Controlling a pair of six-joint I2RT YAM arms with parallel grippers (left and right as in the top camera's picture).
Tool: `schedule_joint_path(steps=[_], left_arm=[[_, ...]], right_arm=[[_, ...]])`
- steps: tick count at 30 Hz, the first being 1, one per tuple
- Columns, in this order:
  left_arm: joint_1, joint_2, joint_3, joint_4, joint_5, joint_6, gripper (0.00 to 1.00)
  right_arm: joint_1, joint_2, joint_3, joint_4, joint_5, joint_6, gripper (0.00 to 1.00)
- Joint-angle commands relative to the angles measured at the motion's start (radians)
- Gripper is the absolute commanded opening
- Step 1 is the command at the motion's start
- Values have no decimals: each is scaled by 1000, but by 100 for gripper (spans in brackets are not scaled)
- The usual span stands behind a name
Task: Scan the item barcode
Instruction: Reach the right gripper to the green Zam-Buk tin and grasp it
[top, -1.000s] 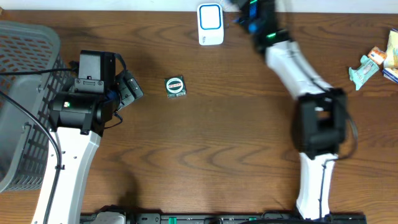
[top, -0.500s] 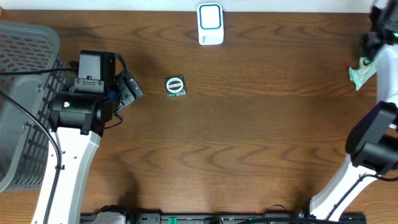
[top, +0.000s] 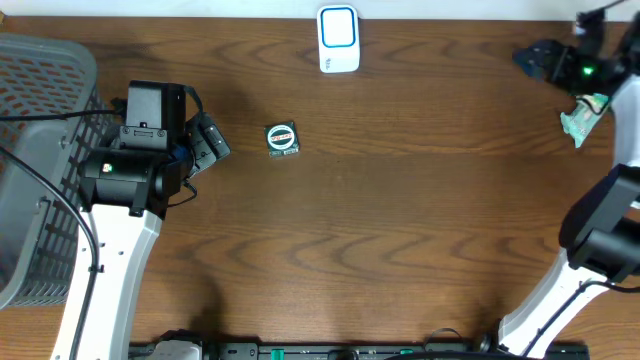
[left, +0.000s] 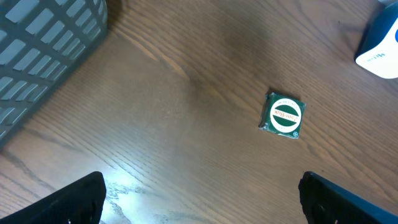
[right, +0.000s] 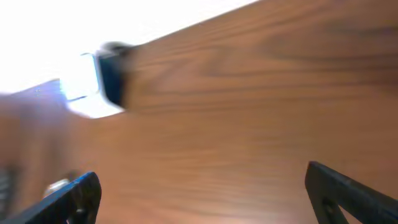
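The small green-and-white packet (top: 282, 139) (left: 283, 116) lay flat on the counter (top: 380, 230), left of centre, with bare wood open all round it and wide room toward 6 o'clock. The left jaws stood just off it at 9 o'clock, spread wide and empty. The white-and-blue scanner (top: 339, 39) (left: 380, 43) stood at its 1 o'clock by the far edge. The right jaws hung well apart, between 2 and 3 o'clock near the far right corner, spread wide and holding nothing, beside a pale green wrapper (top: 582, 115). A grey basket (top: 40, 150) (left: 43, 56) closed off the left edge.
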Motion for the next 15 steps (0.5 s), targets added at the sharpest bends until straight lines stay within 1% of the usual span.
schedule_joint_path(steps=[1, 5, 6, 7, 9, 14, 15], left_arm=[[4, -2, 14, -3, -6, 10, 98], [4, -2, 14, -3, -6, 10, 98], [4, -2, 14, -3, -6, 10, 98], [4, -2, 14, -3, -6, 10, 98], [4, -2, 14, -3, -6, 10, 98], [4, -2, 14, -3, -6, 10, 98], [4, -2, 14, -3, -6, 10, 98]], right_arm=[[132, -2, -6, -40, -181, 47, 99], [312, -2, -24, -51, -14, 47, 99], [384, -1, -25, -48, 74, 49, 99], [425, 0, -25, -44, 132, 60, 99], [510, 0, -25, -32, 271, 99, 99], [768, 9, -25, 40, 662, 258, 99], [798, 11, -25, 53, 697, 267, 99]])
